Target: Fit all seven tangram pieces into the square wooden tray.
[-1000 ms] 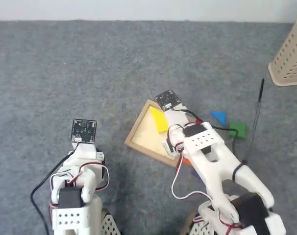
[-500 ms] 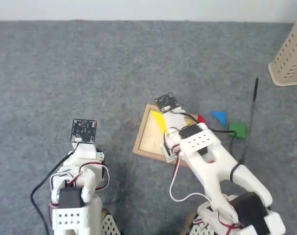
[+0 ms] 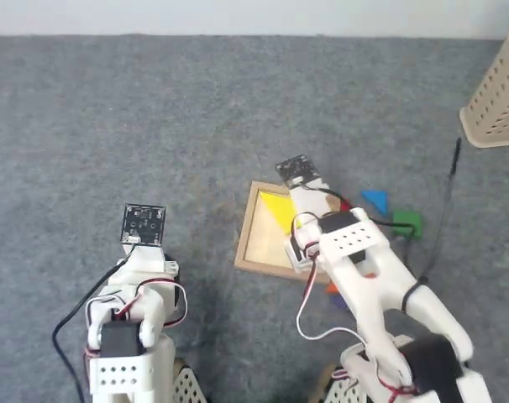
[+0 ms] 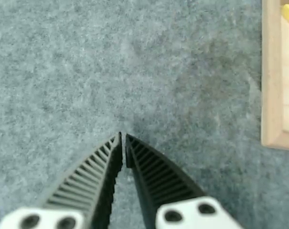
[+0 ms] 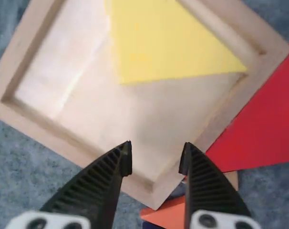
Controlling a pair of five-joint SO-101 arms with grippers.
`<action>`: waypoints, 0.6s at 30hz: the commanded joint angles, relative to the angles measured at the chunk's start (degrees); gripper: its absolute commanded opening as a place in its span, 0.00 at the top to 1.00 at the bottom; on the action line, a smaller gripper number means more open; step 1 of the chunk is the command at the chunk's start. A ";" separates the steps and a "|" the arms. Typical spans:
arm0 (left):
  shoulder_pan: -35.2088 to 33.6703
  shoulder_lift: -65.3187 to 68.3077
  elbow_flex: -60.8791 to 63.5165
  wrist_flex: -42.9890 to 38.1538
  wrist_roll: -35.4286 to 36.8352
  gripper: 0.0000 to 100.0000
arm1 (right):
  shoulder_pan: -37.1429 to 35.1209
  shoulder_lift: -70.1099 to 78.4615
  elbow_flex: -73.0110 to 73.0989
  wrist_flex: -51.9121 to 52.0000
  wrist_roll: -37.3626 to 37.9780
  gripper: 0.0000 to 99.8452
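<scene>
The square wooden tray (image 3: 253, 250) lies on the grey carpet, turned at a slight angle. A yellow triangle (image 3: 277, 210) sits flat inside it against a corner (image 5: 163, 47). My right gripper (image 5: 156, 153) hovers open just above the tray's bare floor (image 5: 87, 95), holding nothing. A red piece (image 5: 263, 129) lies outside against the tray's rim, and an orange piece (image 5: 168, 214) peeks out beside it. Beyond the right arm (image 3: 348, 245) lie a blue triangle (image 3: 375, 200) and a green piece (image 3: 408, 222). My left gripper (image 4: 123, 139) is shut over bare carpet, apart from the tray's rim (image 4: 272, 71).
A beige slatted basket (image 3: 498, 92) stands at the far right. A thin black rod (image 3: 446, 197) rises beside the right arm near the loose pieces. Orange and dark blue pieces (image 3: 333, 292) show under the right arm. Open carpet stretches behind and to the left.
The tray has turned and slid a little to the right. The yellow triangle now lies flat in the tray's corner. The right arm shifted with it; the left arm stayed still.
</scene>
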State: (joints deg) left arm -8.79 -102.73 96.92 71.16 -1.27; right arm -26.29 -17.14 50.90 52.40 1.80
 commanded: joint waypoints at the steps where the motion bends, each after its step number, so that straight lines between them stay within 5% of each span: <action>1: 0.00 -0.35 -0.31 0.35 0.53 0.99 | 1.10 -6.02 1.14 -1.89 0.97 0.82; 11: 0.00 -0.35 -0.31 0.35 0.53 0.99 | 7.34 -5.05 2.81 -5.58 -0.70 0.82; 18: 0.00 -0.35 -0.31 0.35 0.53 0.99 | 1.63 1.71 1.93 -6.81 2.11 0.82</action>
State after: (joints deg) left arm -8.70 -102.73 96.92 71.16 -1.27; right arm -21.10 -17.93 54.07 47.03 1.63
